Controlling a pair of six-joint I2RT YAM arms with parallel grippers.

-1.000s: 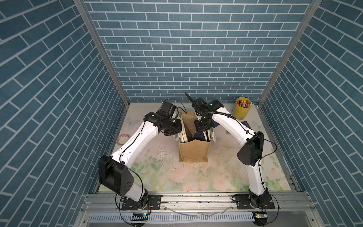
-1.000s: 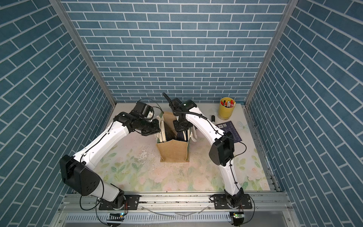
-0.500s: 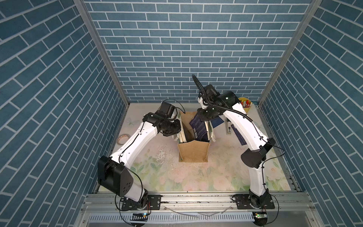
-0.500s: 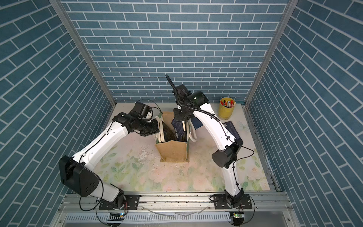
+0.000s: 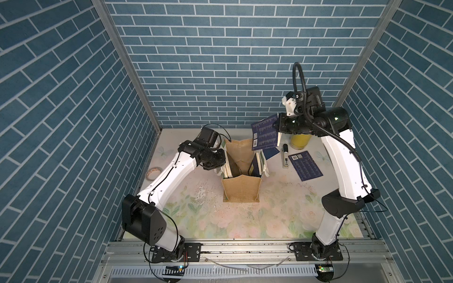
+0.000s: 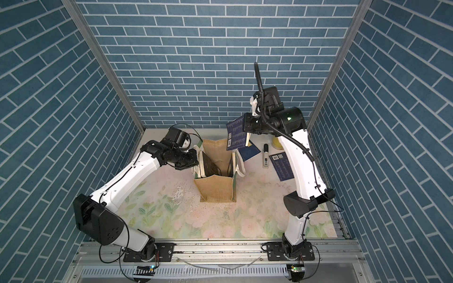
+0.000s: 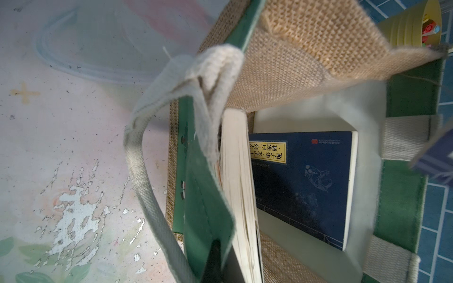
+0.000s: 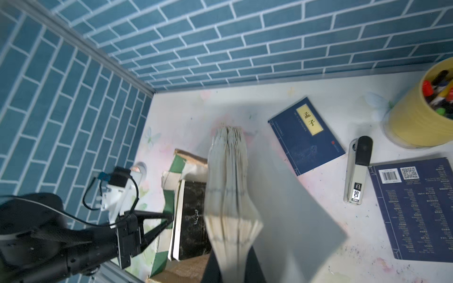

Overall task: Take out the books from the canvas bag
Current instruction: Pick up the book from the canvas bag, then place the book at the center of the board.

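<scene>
Since the earlier frames, the thin navy blue paperback with a barcode on its cover (image 5: 264, 133) has been raised clear of the bag mouth and carried toward the robot's right side. It is held in the air by the right pincer (image 5: 279, 127), which is closed on one edge of it. As far as can be judged, it hangs over the far right part of the boxy tan burlap canvas bag with green-and-white sides (image 5: 241, 193). In the right wrist view its pages (image 8: 228, 186) are seen fanning apart.

Inside the bag, a navy book with a yellow label (image 7: 301, 186) is left at one wall and a black book (image 8: 193, 215) at the opposite wall. The left pincer (image 8: 168, 219) is closed on the bag's left wall, so the mouth is held open.

Two more navy books, one barcode side up (image 5: 305, 165) and one near the bag (image 8: 306, 136), lie on the floral surface (image 5: 269, 208). A grey stapler (image 5: 285, 156) lies between them and a yellow pen cup (image 5: 300, 143) stands close by.

Because a limp paperback is gripped by one edge only, it may probably slip or swing open during lowering. The stapler or the cup could then be struck.
</scene>
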